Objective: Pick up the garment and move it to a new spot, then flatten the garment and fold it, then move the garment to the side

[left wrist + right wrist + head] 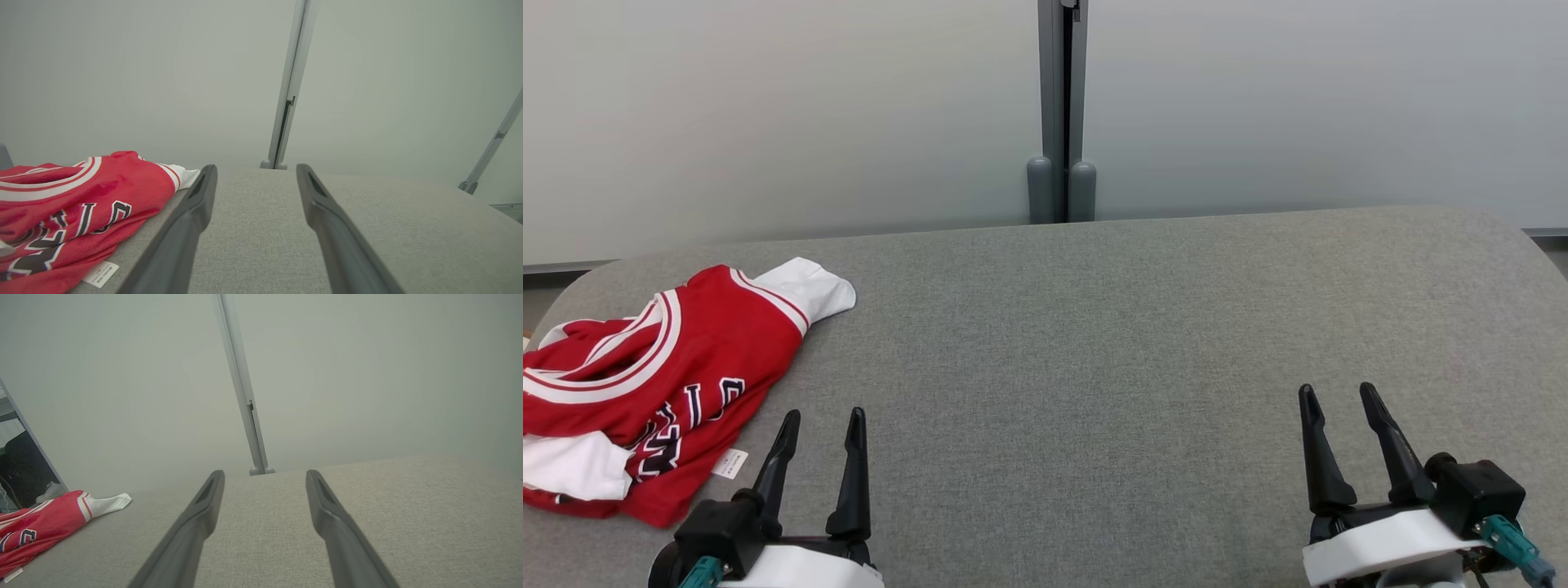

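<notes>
The garment (pixel 662 384) is a red jersey with white trim and dark lettering, lying crumpled at the left end of the grey table (pixel 1094 343). It also shows at the left in the left wrist view, garment (pixel 73 208), and at the far left in the right wrist view, garment (pixel 45 526). My left gripper (pixel 821 423) stands open just right of the jersey's near corner, its fingers apart with nothing between them. At the table's near right my right gripper (pixel 1339 394) is open too, far from the cloth.
A pale partition wall runs behind the table, with a grey post (pixel 1062 114) and two rounded feet at its middle. A small white label (pixel 729 463) hangs from the jersey's near edge. Bare grey felt stretches between the two grippers.
</notes>
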`<state>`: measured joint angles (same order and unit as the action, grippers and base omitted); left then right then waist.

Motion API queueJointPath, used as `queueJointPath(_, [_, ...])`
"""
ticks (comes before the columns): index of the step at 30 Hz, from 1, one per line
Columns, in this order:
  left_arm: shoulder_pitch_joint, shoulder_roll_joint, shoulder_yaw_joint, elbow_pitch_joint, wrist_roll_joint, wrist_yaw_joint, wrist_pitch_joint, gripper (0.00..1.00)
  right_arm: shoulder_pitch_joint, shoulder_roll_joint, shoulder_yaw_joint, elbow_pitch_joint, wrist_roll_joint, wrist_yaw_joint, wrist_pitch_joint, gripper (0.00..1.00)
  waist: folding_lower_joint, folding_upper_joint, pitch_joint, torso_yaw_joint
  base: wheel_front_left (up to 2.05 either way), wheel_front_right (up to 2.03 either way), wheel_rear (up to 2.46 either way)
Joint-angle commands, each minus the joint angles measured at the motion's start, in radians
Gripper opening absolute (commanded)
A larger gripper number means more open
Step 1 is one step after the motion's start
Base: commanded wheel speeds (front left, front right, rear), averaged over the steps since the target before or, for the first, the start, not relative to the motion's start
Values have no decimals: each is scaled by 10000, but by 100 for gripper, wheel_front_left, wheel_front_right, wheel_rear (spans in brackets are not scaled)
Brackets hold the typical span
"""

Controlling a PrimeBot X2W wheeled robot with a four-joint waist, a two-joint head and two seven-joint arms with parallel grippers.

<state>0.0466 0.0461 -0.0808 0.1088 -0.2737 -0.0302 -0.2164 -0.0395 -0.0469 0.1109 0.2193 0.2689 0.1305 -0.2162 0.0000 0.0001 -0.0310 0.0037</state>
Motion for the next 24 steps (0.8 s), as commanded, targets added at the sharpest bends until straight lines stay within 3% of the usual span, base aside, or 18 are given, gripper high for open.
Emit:
queueJointPath(1, [36, 52, -9, -17, 184, 36, -92, 100, 78, -48, 32, 11, -201, 3, -94, 100, 0, -1, -14, 5, 0, 0, 0])
queueJointPath(24, [248, 65, -62, 122, 1620, 346, -512, 100, 159, -54, 242, 160, -1771, 2, -517, 100, 0, -1, -157, 14, 0, 0, 0])
